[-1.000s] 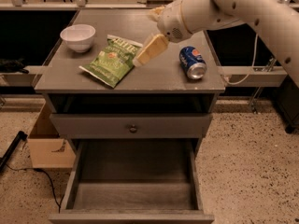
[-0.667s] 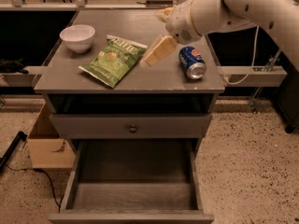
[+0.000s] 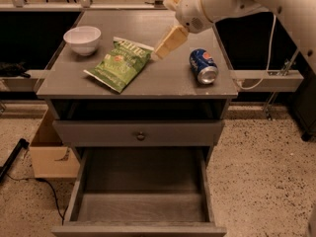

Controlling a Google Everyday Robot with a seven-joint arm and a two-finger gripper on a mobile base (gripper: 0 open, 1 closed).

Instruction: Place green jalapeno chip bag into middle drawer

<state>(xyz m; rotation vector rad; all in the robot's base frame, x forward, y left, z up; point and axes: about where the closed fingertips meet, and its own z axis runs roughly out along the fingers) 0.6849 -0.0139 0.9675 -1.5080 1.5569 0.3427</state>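
Note:
The green jalapeno chip bag (image 3: 119, 64) lies flat on the grey cabinet top (image 3: 148, 85), left of centre, with its white top band toward the back. My gripper (image 3: 168, 43) hangs on the white arm well above the top, at the bag's upper right corner, pointing down-left toward it. It holds nothing that I can see. The middle drawer (image 3: 143, 206) is pulled out at the bottom of the cabinet, and its wood-grain floor is bare.
A white bowl (image 3: 82, 38) stands at the back left of the top. A blue soda can (image 3: 203, 66) lies on its side to the right of the gripper. A shut drawer front with a round knob (image 3: 140, 136) sits above the open drawer. A cardboard box (image 3: 49, 152) stands on the floor to the left.
The arm has drawn a little to the right and toward the back, taking the gripper slightly away from the bag. The bag, bowl and can have not moved.

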